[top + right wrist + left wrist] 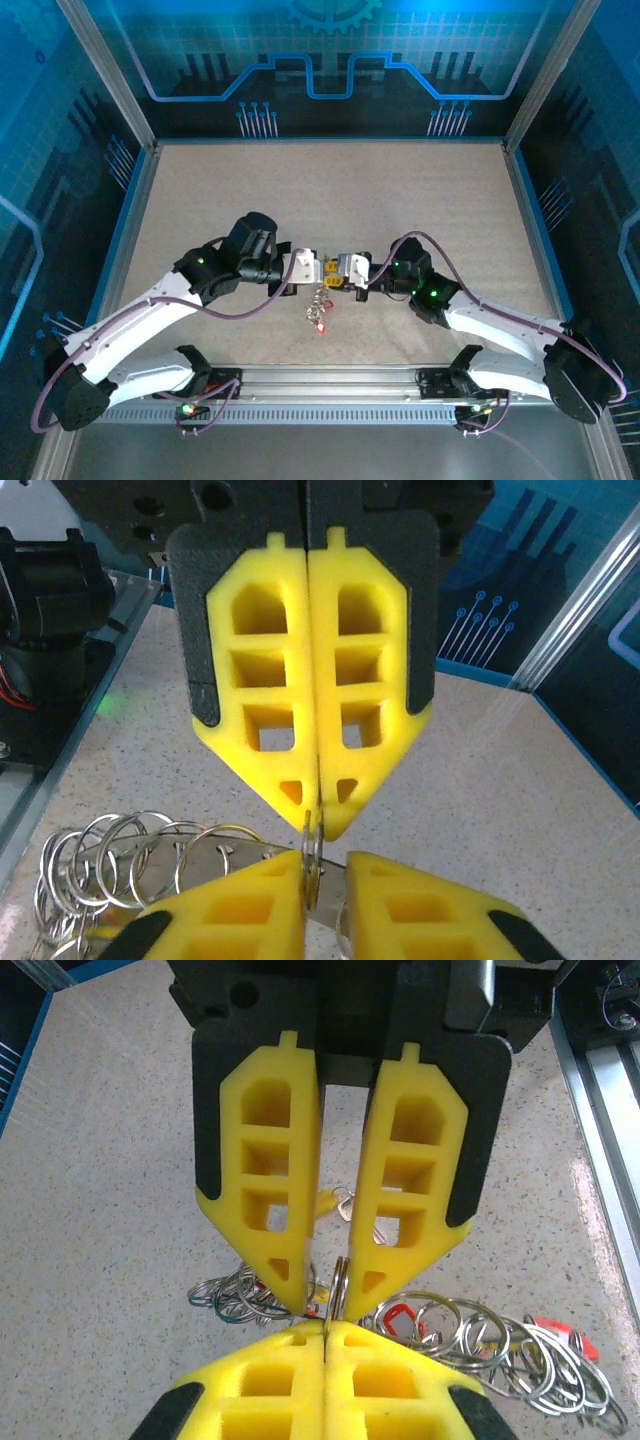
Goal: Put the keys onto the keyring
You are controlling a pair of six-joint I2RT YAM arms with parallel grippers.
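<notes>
My two grippers meet tip to tip over the middle of the table. The left gripper (pixel 322 270) (pixel 327 1328) is shut on the edge of the keyring (pixel 340 1285) (pixel 312 832), a thin ring seen edge-on. The right gripper (pixel 341 270) (pixel 335 865) stands narrowly open around the same ring, which lies against one finger (pixel 260 905) with a gap to the other. A bunch of silvery rings (pixel 500 1345) (pixel 318 300) hangs below. Keys with red heads (pixel 397 1318) (pixel 320 326) are tangled in it.
The beige speckled table (pixel 330 190) is walled by blue panels with metal posts. An aluminium rail (pixel 330 380) runs along the near edge, and it also runs along the right side of the left wrist view (pixel 610 1110). Open tabletop lies behind both grippers.
</notes>
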